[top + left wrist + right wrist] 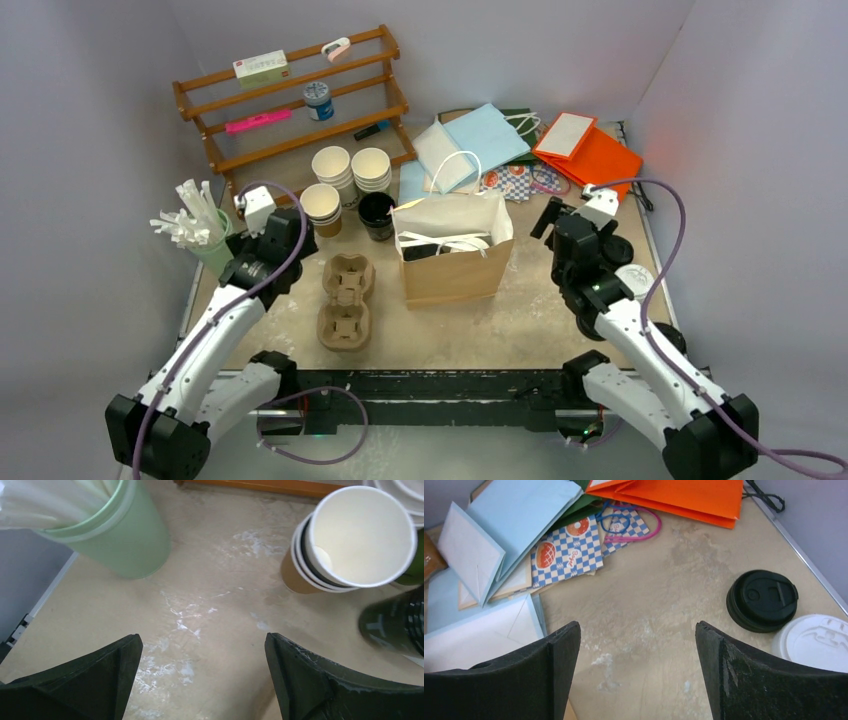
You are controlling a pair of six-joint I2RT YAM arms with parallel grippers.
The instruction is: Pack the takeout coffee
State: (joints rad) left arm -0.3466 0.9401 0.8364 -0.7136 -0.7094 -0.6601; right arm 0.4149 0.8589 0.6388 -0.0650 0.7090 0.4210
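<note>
A stack of kraft-brown paper cups (321,208), white inside and without lids, stands at the back left beside the all-black cup (376,215). In the left wrist view the stack (350,540) is ahead and to the right. A black lid (762,600) and a white lid (814,642) lie on the table at the right. The kraft paper bag (452,255) stands open in the middle. My left gripper (285,235) (202,645) is open and empty over bare table, short of the stack. My right gripper (555,222) (637,630) is open and empty, left of the lids.
A green cup of white straws (125,535) stands left of the left gripper. A pulp cup tray (346,300) lies in front of the cups. Two white cup stacks (350,168) and a wooden rack (300,95) are behind. Flat coloured bags (524,540) lie at the back right.
</note>
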